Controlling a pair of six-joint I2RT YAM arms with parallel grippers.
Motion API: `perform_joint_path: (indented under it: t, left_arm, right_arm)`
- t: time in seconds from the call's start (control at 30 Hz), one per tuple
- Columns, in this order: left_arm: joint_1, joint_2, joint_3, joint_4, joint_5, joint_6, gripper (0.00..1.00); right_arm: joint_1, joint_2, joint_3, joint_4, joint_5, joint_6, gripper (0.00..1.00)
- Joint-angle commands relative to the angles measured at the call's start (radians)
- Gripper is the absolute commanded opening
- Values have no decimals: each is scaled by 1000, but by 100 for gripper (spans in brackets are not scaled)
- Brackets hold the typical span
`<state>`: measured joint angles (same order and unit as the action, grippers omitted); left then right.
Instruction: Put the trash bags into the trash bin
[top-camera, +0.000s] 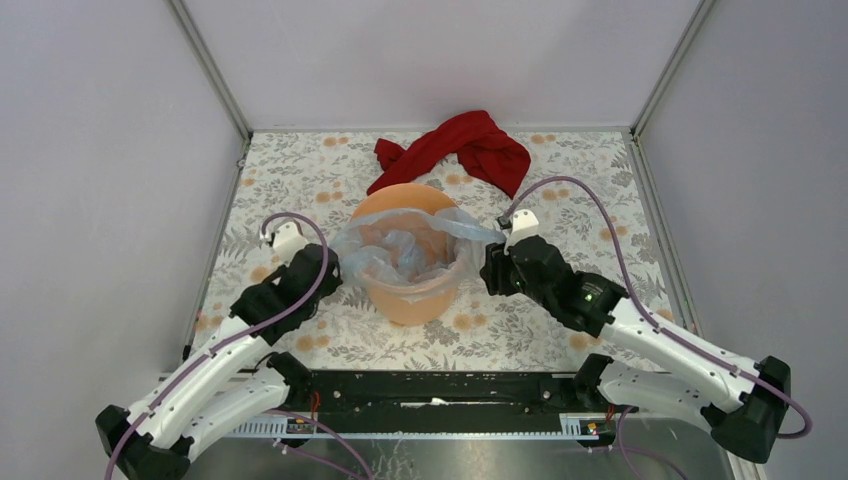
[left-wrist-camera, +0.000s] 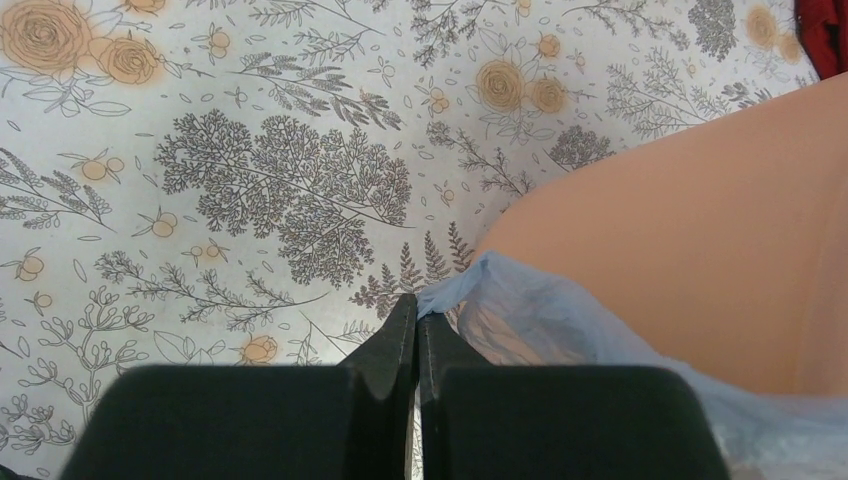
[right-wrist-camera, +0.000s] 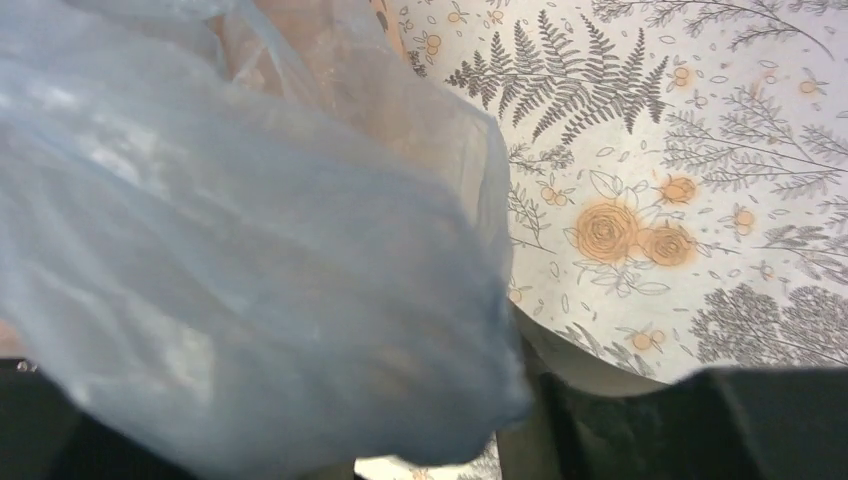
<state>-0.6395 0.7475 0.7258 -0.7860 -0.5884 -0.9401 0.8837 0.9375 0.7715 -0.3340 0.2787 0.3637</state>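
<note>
The trash bin (top-camera: 410, 305), a round orange bucket, stands mid-table. A pale blue translucent trash bag (top-camera: 400, 250) sits in its mouth, its film spread over the rim on both sides. My left gripper (top-camera: 335, 265) is at the bin's left side, shut on a corner of the bag (left-wrist-camera: 540, 320) that comes down the orange wall (left-wrist-camera: 700, 230) to the fingertips of the left gripper (left-wrist-camera: 418, 305). My right gripper (top-camera: 490, 262) is at the bin's right side. There the bag (right-wrist-camera: 250, 250) billows across the view and hides one finger; the other finger (right-wrist-camera: 570, 430) stands apart, jaws open.
A crumpled red cloth (top-camera: 470, 150) lies behind the bin near the back wall. The floral tablecloth (top-camera: 600, 200) is fenced by white walls and metal corner posts. A black rail runs along the near edge between the arm bases.
</note>
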Motion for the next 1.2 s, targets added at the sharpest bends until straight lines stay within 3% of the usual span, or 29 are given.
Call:
perform_joint_path:
  t: [0.0, 0.13, 0.27, 0.4, 0.63, 0.73, 0.83, 0.9, 1.03, 1.17]
  left_arm:
    - [1, -15, -21, 71, 14, 12, 0]
    - [2, -32, 2, 41, 20, -1, 0]
    - [1, -64, -3, 61, 34, 2, 0]
    - [2, -64, 0, 82, 51, 7, 0]
    - [2, -63, 10, 61, 42, 61, 2]
    - [3, -52, 22, 52, 60, 83, 2]
    - [1, -49, 27, 33, 73, 86, 3]
    - [2, -51, 26, 27, 80, 86, 3]
    - [2, -49, 36, -12, 66, 47, 4]
    - [1, -60, 20, -41, 34, -14, 4]
  right_arm:
    - [0, -36, 131, -183, 5, -36, 56]
    - [0, -7, 245, -339, 47, -104, 69]
    - [0, 29, 432, -416, 37, -203, 74]
    - [-1, 46, 509, -341, -48, -336, 81]
    - [0, 294, 660, -272, -209, -547, 83]
    - [-3, 401, 744, -290, -357, -546, 76]
    - [-2, 451, 766, -251, -407, -531, 67]
    - [-4, 460, 752, -220, -362, -518, 65]
    - [-10, 411, 674, -97, -185, -461, 51]
    - [-24, 387, 631, -17, -201, -429, 45]
